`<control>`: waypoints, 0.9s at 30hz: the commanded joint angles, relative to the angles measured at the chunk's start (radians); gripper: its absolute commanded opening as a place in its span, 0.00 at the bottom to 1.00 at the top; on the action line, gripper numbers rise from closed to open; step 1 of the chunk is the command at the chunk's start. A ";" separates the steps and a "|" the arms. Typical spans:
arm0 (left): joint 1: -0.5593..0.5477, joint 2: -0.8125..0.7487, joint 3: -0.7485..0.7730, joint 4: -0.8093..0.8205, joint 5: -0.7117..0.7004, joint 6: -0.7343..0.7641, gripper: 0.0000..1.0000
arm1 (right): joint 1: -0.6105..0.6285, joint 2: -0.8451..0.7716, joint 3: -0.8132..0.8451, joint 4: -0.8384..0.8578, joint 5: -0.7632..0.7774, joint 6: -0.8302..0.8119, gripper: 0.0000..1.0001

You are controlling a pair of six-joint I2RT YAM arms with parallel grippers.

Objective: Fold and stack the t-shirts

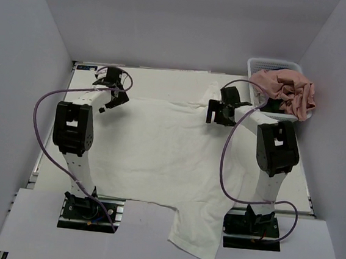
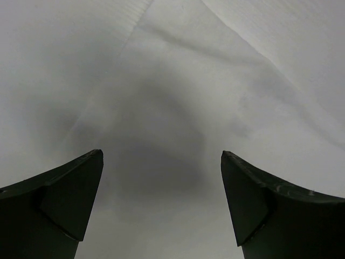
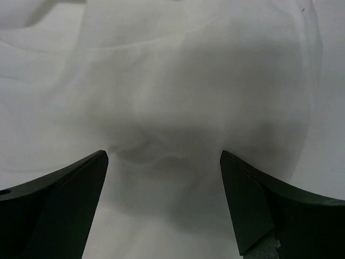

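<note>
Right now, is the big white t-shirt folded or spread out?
Spread out. The white t-shirt lies flat across the table, one end draping over the near edge; no fold shows.

Large t-shirt on table, basket far right, bunched t-shirt inside

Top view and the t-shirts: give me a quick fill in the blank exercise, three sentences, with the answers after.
1. The pink t-shirt is bunched in the white ____ at the far right corner.
2. The big t-shirt spread across the table is ____ in colour.
3. The jaws of the left gripper and the right gripper are both ____.
Missing words: basket; white; open.
</note>
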 commanded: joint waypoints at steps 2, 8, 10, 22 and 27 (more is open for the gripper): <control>0.004 0.061 0.048 0.023 0.027 0.019 1.00 | -0.007 0.100 0.115 -0.058 0.034 0.021 0.90; 0.033 0.280 0.255 -0.088 -0.020 0.019 1.00 | -0.018 0.315 0.357 -0.150 0.044 0.015 0.90; 0.049 0.343 0.367 -0.131 -0.019 0.019 1.00 | -0.030 0.389 0.494 -0.191 0.041 0.012 0.90; 0.119 0.594 0.864 -0.132 0.167 0.104 1.00 | -0.066 0.586 0.971 -0.110 -0.043 -0.154 0.90; 0.119 0.329 0.730 -0.190 0.092 0.104 1.00 | -0.035 0.346 0.864 -0.115 -0.036 -0.232 0.90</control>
